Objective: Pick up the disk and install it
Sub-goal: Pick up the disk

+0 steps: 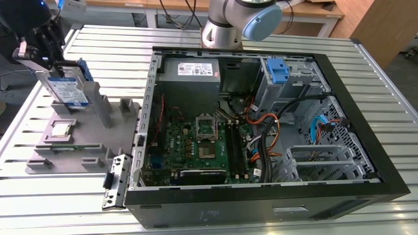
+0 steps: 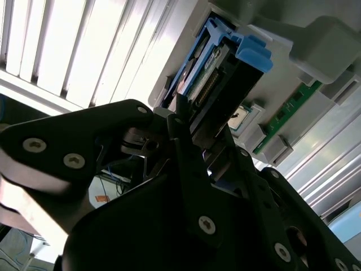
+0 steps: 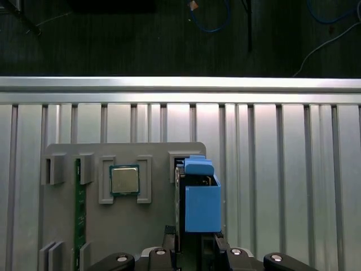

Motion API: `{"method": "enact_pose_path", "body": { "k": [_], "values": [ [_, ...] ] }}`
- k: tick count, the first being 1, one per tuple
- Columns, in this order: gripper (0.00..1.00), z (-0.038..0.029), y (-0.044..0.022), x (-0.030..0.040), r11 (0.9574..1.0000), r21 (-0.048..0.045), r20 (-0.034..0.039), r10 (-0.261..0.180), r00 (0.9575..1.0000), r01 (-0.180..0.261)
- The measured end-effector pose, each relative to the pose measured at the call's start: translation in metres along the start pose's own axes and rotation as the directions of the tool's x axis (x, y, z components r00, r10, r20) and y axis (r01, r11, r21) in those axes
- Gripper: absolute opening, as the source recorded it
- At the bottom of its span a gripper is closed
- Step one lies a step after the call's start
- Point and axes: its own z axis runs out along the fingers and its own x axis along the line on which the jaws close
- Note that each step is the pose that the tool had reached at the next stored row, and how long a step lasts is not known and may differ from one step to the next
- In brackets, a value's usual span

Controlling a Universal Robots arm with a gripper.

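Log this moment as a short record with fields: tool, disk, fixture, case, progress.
tool: at the upper end of the disk, at the exterior view's far left
disk: upright at the fixture, blue carrier around it, outside the case
fixture: grey, on the slatted table; also holds a square chip and a green memory stick
case: computer case lying open, with a blue bracket in its drive bay
progress: disk not installed
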Motion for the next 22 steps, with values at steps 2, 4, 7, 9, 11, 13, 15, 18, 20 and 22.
{"method": "enact_pose_path", "body": {
  "k": [2,4,7,9,11,13,15,18,20,22],
  "values": [
    [0.35,-0.0017,0.0001,-0.0001,1.0000,0.0003,0.0001,0.000,1.0000,0.000],
    [0.35,-0.0044,0.0002,-0.0002,1.0000,0.0004,0.0002,0.000,1.0000,0.000],
    [0.35,-0.0090,0.0003,-0.0004,1.0000,0.0004,0.0002,0.000,1.0000,0.000],
    [0.35,-0.0124,0.0005,-0.0005,1.0000,0.0004,0.0002,0.000,1.0000,0.000],
    [0.35,-0.0161,0.0006,-0.0007,1.0000,0.0004,0.0002,0.000,1.0000,0.000],
    [0.35,-0.0187,0.0007,-0.0008,1.0000,0.0004,0.0002,0.000,1.0000,0.000],
    [0.35,-0.0187,0.0007,-0.0008,1.0000,0.0007,0.0004,0.000,1.0000,0.000],
    [0.35,-0.0191,0.0007,-0.0008,1.0000,0.0005,0.0003,0.000,1.0000,0.000],
    [0.35,-0.0192,0.0007,-0.0008,1.0000,0.0006,0.0003,0.000,1.0000,0.000],
    [0.35,-0.0194,0.0007,-0.0008,1.0000,0.0004,0.0002,0.000,1.0000,0.000]
  ]
}}
